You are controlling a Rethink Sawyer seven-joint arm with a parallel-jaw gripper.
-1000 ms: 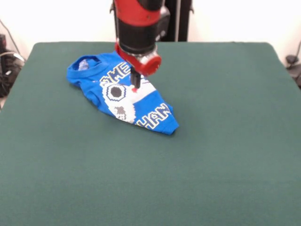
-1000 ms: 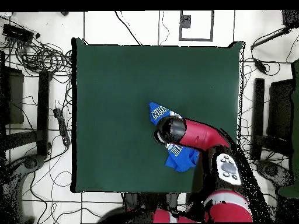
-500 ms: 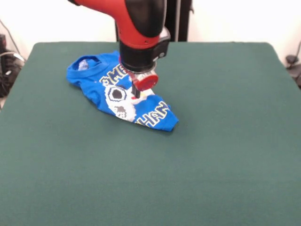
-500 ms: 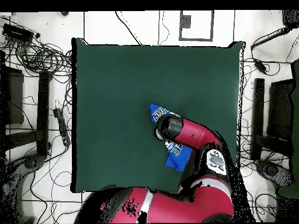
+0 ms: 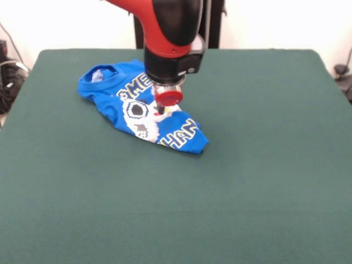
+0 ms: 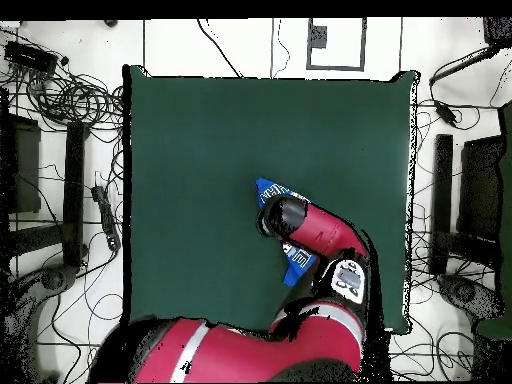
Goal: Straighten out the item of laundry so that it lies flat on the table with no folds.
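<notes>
Bright, even light, faint shadows, perhaps slight softness; no glare.

The table (image 5: 264,181) is a wide flat surface covered in dark green cloth. One thing lies on it: a small blue shirt (image 5: 110,91), crumpled and folded over itself, print side up with white-grey pixel art and yellow-outlined letters showing. The claw (image 5: 160,114) hangs right over the shirt's middle, its tip down at the cloth. From there, in the front view, the collar end spreads up and left, and a narrow folded end runs down and right.
</notes>
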